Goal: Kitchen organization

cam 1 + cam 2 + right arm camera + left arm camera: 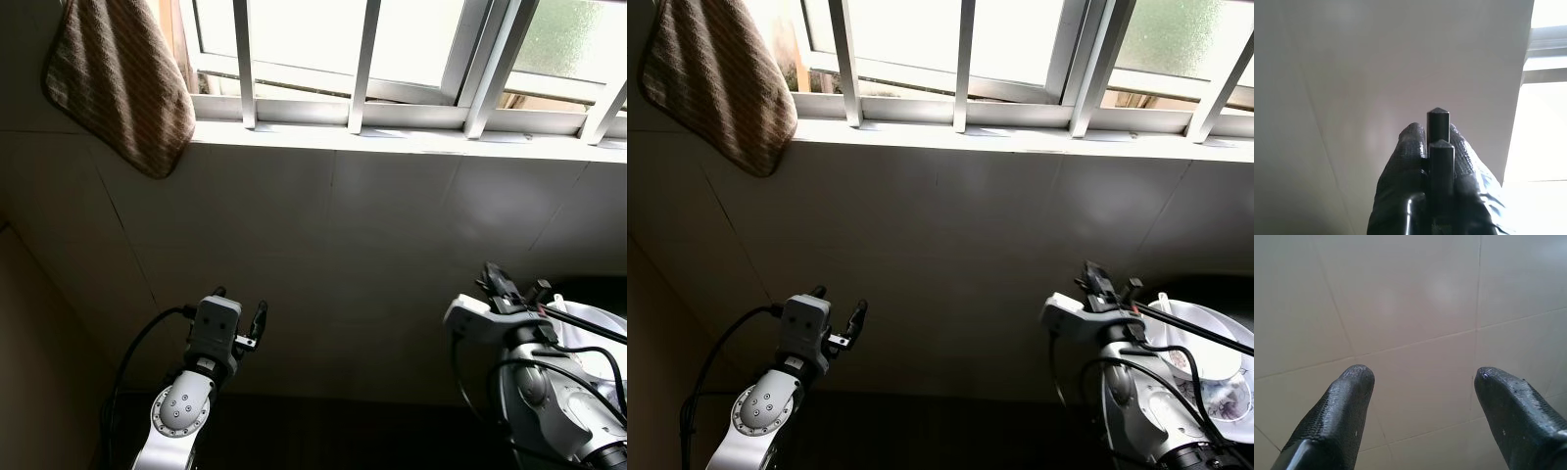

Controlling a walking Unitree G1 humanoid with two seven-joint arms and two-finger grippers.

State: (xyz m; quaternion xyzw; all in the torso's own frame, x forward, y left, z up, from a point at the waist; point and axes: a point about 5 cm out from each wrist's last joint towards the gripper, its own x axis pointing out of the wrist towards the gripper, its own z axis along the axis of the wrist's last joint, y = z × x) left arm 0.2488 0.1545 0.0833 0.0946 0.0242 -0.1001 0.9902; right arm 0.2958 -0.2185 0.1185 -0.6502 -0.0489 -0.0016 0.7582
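Right gripper [1112,282] raised near the wall, fingers clamped on a pair of dark square-ended sticks [1439,132], probably chopsticks. Pinched near their tips, so the long ends trail back past the wrist. My read: that grip suits carrying, not precise placing.

Left gripper [240,304] also raised, fingers spread wide, nothing between them. It points at bare tile, so I judge it parked, not working.

Scene, big to small:
- pale glazed tile wall [392,215]: smooth, thin grout lines, mostly in shade. Both wrist views look straight at it.
- white-framed barred window [362,59] above: vertical painted bars, frosted pane at the right, strong backlight.
- brown striped cloth towel [122,78]: hangs limp at the window's left corner, soft ribbed weave. Likely hung there to dry.
- white ceramic bowl with floral print [1215,382]: low beside the right arm, rim partly hidden. Cannot tell what it sits on.

Head is tilted up, so where the sticks should go is unknown.
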